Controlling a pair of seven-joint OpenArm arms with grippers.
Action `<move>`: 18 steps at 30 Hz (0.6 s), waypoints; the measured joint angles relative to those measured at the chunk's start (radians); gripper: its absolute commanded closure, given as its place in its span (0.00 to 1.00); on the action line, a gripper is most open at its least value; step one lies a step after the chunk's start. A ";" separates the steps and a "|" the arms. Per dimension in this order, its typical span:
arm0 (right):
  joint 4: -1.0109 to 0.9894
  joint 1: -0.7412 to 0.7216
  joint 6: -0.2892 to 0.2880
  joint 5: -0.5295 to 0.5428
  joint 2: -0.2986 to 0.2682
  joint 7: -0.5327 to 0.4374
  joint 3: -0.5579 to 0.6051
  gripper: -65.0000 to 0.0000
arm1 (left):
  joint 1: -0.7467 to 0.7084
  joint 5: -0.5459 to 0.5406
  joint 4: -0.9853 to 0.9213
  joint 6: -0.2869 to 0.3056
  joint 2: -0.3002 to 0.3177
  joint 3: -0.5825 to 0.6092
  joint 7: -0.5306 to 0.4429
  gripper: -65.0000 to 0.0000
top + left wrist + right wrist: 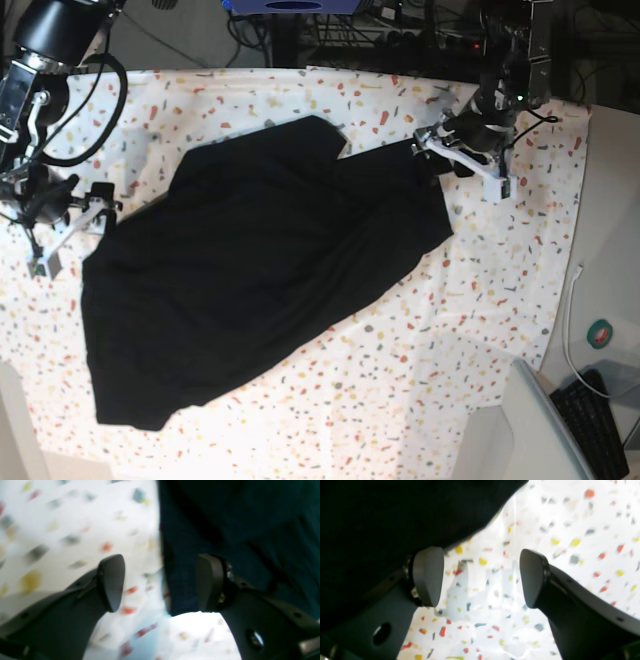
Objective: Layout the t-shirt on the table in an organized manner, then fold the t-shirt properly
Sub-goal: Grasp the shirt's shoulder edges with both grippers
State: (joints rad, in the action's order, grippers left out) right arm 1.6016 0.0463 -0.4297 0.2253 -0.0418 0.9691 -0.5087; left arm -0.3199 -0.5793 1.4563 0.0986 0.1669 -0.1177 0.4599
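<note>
Now, shirt (250,270): soft black cloth lying rumpled, spreading diagonally across the surface.
Surface (480,290): white, speckled.
Left tool (160,582): gaping, straddling the hem.
Right tool (481,576): gaping, holding nothing.

We find no writing that can be read in any of the three views. The t-shirt (250,270) lies with a plain black side up, no print or label showing. The table (480,300) cover carries only coloured flecks (no letters or numbers among them). At the right edge of the base view a small round teal sticker (601,333) shows, too small for us to make out any mark on it.
</note>
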 measured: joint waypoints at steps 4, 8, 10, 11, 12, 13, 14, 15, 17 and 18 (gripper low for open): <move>-0.005 0.039 -0.002 0.006 0.032 0.001 -0.001 0.32 | 0.033 -0.017 -0.076 0.025 -0.014 0.072 -0.043 0.44; -0.067 0.061 -0.001 -0.003 0.085 -0.061 -0.002 0.31 | 0.082 -0.024 -0.158 0.031 -0.008 0.072 -0.058 0.88; -0.073 0.085 -0.002 0.005 0.113 -0.068 0.007 0.31 | 0.090 -0.029 -0.177 0.028 -0.008 0.066 -0.066 1.00; -0.074 0.094 -0.005 0.003 0.122 -0.068 0.006 0.31 | 0.089 -0.032 -0.181 0.034 -0.005 0.066 -0.068 1.00; -0.074 0.100 -0.005 0.000 0.127 -0.069 0.006 0.31 | 0.089 -0.032 -0.180 0.033 -0.003 0.066 -0.064 1.00; -0.074 0.104 -0.005 0.000 0.133 -0.069 0.006 0.31 | 0.089 -0.032 -0.180 0.033 0.003 0.066 -0.064 1.00; -0.074 0.108 -0.005 -0.001 0.139 -0.069 0.005 0.31 | 0.090 -0.032 -0.180 0.034 0.009 0.068 -0.061 1.00; -0.074 0.111 -0.005 -0.001 0.146 -0.068 0.003 0.31 | 0.089 -0.035 -0.180 0.038 0.015 0.069 -0.057 1.00; -0.093 0.112 -0.006 0.005 0.158 -0.073 0.003 0.31 | 0.089 -0.040 -0.180 0.042 0.024 0.069 -0.054 1.00; -0.117 0.109 -0.029 0.027 0.161 -0.079 0.003 0.31 | 0.088 -0.040 -0.180 0.042 0.025 0.069 -0.053 1.00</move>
State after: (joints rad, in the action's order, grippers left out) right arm 1.4841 0.1551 -0.4587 0.2523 0.1196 0.8902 -0.5060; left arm -0.2317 -0.6197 1.2758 0.1406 0.1921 -0.0490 0.4072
